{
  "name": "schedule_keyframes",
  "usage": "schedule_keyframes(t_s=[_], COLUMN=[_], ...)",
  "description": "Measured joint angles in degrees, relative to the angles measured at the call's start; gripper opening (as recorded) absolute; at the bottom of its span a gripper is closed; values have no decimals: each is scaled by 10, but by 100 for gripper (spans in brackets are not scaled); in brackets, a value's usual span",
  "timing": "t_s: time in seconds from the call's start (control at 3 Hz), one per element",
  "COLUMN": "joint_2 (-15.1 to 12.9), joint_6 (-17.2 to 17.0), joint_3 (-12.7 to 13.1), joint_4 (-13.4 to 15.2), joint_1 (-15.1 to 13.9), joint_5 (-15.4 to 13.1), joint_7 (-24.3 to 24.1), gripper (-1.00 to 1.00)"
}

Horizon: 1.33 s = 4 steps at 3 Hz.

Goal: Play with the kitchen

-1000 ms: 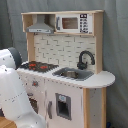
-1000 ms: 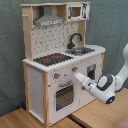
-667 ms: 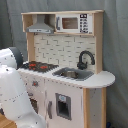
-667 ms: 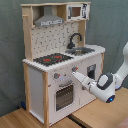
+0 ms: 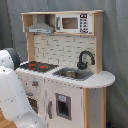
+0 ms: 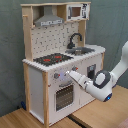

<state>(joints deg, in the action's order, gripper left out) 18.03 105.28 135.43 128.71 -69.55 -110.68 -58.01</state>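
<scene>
The arm's shifted over and up a little since a second ago: our gripper is still poking at the kitchen knobs below the counter's front edge, jaws unreadable, oven door still closed.

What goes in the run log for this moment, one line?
arm: white Franka arm extended | claw: at knob row above windowed oven door | target: white and light-wood toy kitchen | claw state: unclear

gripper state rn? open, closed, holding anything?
Gripper: cannot be told. In the second exterior view its tip is at the knobs on the kitchen front, above the oven door.
</scene>
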Motion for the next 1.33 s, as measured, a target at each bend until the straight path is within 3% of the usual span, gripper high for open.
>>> schedule_keyframes(t_s=[0.67,1.0,1.33], joint_2=[66,90,102], joint_6=[51,83,106], joint_3=[0,1,1], joint_4=[-61,-97,-110], joint_1=[-25,-45,-54], joint_5=[0,1,3], joint_7=[-51,-71,-122], gripper=[100,100,100])
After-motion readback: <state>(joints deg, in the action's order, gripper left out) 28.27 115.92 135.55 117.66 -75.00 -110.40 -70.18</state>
